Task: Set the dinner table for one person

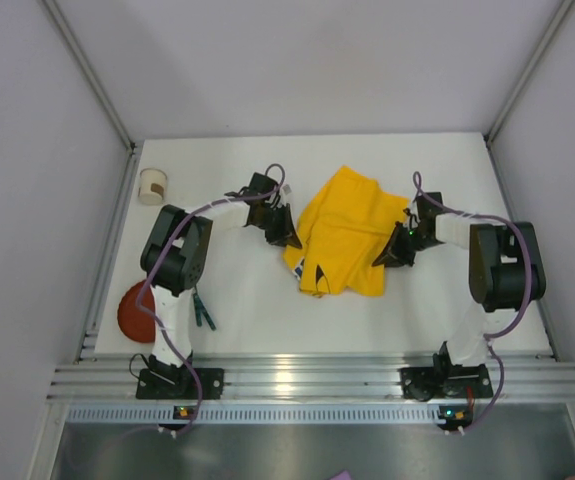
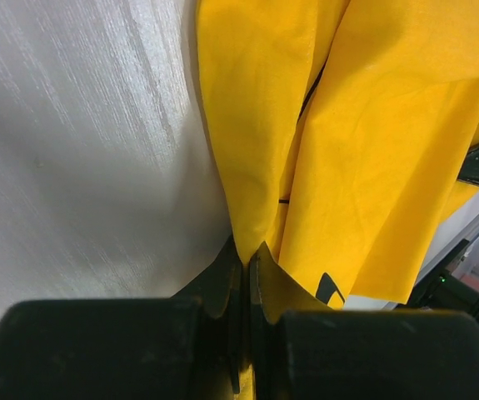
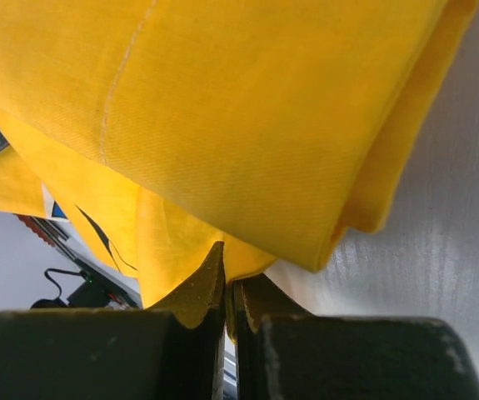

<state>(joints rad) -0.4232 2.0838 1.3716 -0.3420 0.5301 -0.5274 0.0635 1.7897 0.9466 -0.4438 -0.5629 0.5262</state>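
yellow cloth [image 1: 345, 232] pinched by left gripper [image 2: 247, 260] and right gripper [image 3: 229, 279].

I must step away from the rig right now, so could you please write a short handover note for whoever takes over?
Left gripper: fingers shut on the left edge of the yellow cloth.
Right gripper: fingers shut on its right edge.
The cloth lies bunched mid dinner table. Beige cup at far left; red dish and green utensils by the left arm's base.
Done: cloth gripped on both sides.
Left: spread it flat, then probably place dish, cup and utensils.
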